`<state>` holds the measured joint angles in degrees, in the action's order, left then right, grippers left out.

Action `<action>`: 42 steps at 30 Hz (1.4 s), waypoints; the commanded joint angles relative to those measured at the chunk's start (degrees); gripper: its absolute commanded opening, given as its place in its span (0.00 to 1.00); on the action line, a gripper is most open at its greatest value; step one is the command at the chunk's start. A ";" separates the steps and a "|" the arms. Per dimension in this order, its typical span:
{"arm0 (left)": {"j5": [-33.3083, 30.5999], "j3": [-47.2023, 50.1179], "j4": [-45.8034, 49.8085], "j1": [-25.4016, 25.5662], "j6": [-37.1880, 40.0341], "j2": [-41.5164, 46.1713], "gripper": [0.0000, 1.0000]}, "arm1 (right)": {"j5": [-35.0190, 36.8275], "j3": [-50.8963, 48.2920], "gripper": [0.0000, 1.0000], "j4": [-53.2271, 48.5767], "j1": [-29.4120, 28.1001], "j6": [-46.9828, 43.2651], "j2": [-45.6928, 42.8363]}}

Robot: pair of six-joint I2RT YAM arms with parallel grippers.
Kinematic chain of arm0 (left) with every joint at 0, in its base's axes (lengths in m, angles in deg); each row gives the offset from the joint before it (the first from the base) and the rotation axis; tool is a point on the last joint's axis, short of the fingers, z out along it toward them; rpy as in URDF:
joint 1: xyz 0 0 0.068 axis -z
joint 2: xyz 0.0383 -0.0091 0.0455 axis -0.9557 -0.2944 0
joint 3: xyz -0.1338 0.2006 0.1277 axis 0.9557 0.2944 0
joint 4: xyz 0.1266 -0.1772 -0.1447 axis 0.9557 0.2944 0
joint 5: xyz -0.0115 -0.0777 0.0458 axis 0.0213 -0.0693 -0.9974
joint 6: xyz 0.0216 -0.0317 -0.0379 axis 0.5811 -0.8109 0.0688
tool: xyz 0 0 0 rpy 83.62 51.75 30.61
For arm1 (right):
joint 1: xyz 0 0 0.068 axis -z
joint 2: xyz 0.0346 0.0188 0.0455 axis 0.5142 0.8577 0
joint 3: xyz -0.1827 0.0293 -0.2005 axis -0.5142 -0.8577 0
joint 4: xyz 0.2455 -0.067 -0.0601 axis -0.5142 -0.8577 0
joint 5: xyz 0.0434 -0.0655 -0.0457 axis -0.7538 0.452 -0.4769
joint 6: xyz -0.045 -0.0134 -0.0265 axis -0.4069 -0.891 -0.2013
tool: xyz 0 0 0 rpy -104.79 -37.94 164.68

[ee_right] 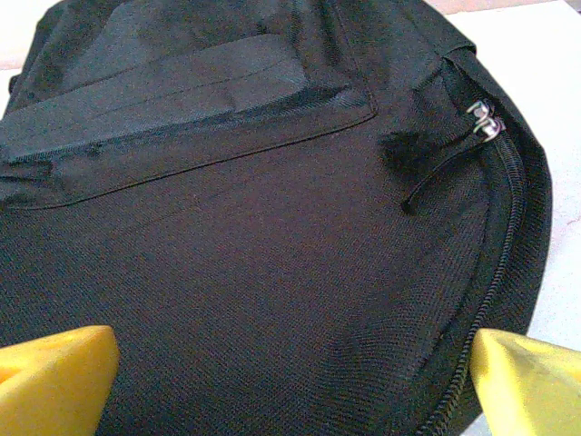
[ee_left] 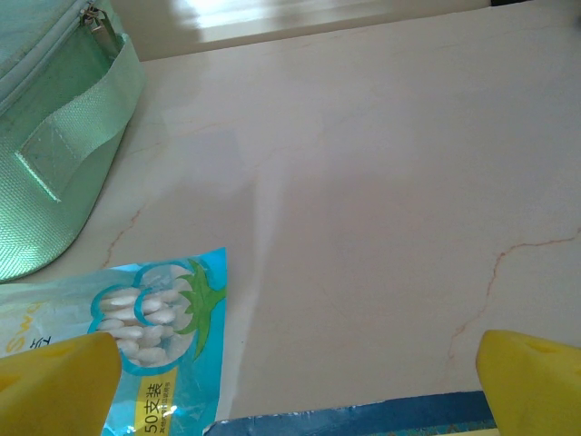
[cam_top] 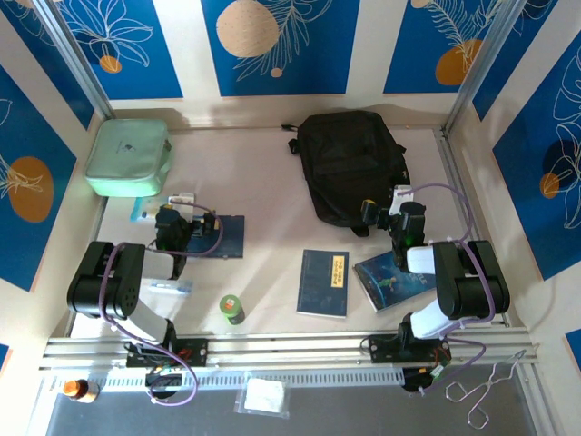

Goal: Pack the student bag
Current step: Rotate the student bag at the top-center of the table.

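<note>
At about one o'clock on the table, the student bag [cam_top: 352,168] lies flat with its front pocket facing up. The right gripper [ee_right: 290,386] hovers over the bag's six o'clock end, jaws spread wide and empty, yellow fingertips [ee_right: 54,377] flanking black fabric. At nine o'clock the left gripper [ee_left: 295,391], equally wide and empty, hangs above a cotton swab packet [ee_left: 154,345]. The mint green zip case [cam_top: 129,156] sits at ten o'clock.

Left wrist view: green case [ee_left: 54,154] cropped at edge, swab packet [ee_left: 159,318] partly behind fingers [ee_left: 54,386]
</note>
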<state>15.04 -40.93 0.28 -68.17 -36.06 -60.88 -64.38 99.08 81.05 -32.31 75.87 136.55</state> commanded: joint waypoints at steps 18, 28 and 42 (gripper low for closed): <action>-11.30 -3.18 18.38 -0.67 -7.01 20.39 1.00 | 7.93 17.18 0.99 -37.13 -3.66 10.48 -15.66; -4.50 -16.87 46.20 -0.76 -20.17 29.50 1.00 | -9.75 37.78 0.97 -61.35 -4.51 21.70 -1.48; 16.90 -19.96 45.17 -0.74 -20.99 24.06 1.00 | -10.89 62.17 0.92 -74.31 -13.13 26.49 27.71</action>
<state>27.72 -58.44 44.61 -68.28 -55.88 -36.57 -74.04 156.80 12.97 -43.55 100.09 161.83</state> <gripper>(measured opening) 0.996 0.925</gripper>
